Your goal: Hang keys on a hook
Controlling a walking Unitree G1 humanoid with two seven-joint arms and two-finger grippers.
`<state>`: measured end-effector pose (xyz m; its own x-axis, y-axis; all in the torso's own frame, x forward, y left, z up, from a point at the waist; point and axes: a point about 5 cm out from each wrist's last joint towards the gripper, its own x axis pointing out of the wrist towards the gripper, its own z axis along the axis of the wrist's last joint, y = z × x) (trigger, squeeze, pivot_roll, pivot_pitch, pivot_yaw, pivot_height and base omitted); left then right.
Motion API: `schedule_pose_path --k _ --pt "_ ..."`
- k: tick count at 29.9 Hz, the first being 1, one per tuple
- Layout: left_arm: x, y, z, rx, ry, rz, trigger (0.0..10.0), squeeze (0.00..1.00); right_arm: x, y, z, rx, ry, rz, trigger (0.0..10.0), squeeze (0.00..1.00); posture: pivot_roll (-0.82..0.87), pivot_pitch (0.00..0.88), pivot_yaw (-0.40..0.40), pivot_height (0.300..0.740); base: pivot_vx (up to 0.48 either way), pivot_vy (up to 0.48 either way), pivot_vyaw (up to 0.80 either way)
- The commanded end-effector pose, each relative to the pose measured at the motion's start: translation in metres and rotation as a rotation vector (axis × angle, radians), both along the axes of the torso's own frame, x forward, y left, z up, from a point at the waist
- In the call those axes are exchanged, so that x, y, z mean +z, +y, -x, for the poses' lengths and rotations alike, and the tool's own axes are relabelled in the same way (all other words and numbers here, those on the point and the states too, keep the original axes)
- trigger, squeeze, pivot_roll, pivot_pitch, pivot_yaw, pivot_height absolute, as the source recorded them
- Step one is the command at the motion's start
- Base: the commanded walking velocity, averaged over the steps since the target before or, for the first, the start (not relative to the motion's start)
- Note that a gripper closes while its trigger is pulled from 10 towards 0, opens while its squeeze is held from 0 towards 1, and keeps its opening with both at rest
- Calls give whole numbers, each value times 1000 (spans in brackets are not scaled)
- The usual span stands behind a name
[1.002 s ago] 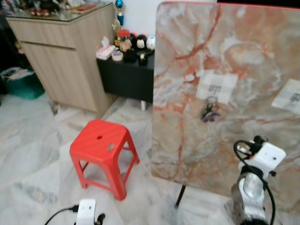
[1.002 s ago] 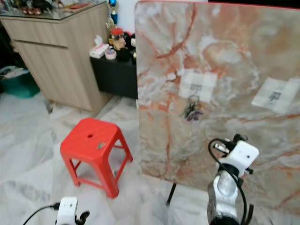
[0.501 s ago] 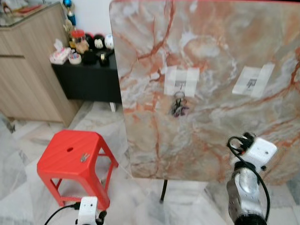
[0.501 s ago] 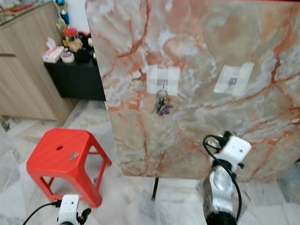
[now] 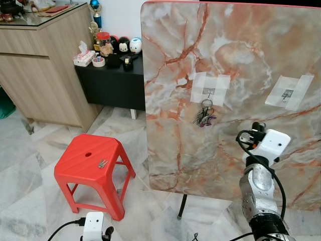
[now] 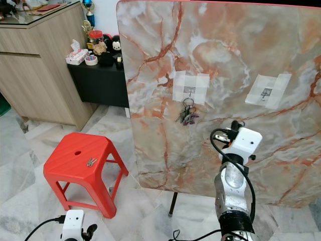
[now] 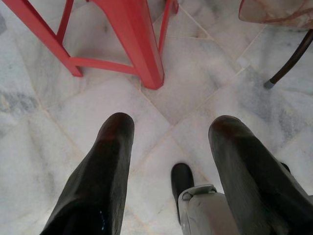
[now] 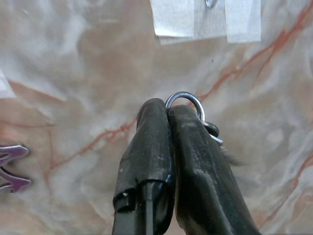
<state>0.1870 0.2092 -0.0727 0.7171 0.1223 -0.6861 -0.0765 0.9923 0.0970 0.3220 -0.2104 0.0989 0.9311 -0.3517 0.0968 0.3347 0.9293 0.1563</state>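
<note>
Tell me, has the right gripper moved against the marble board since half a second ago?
Yes. The right gripper, shut on a key ring, has risen against the marble board, coming nearer to the free taped hook.

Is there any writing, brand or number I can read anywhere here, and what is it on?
None can be read.
Tissue box on the black cabinet: print too small.
Jars and figurines: labels blurred.
Taped patches on the marble board: blank.
</note>
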Motion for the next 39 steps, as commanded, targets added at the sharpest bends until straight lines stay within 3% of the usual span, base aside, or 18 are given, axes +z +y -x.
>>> schedule_pose_path --k 1,17,39 --pt "-2 1 4 -1 20 -18 10000 0 -2 2 -1 6 16 -14 10000 0 15 0 -18 740 0 -360 -781" --pt "-3 1 5 1 22 -21 10000 0 -3 5 -1 18 17 -19 10000 0 16 0 -17 740 0 -45 -736" --pt "-2 1 4 13 19 -13 10000 0 -3 15 -5 87 22 -3 10000 0 20 0 -18 740 0 0 0"
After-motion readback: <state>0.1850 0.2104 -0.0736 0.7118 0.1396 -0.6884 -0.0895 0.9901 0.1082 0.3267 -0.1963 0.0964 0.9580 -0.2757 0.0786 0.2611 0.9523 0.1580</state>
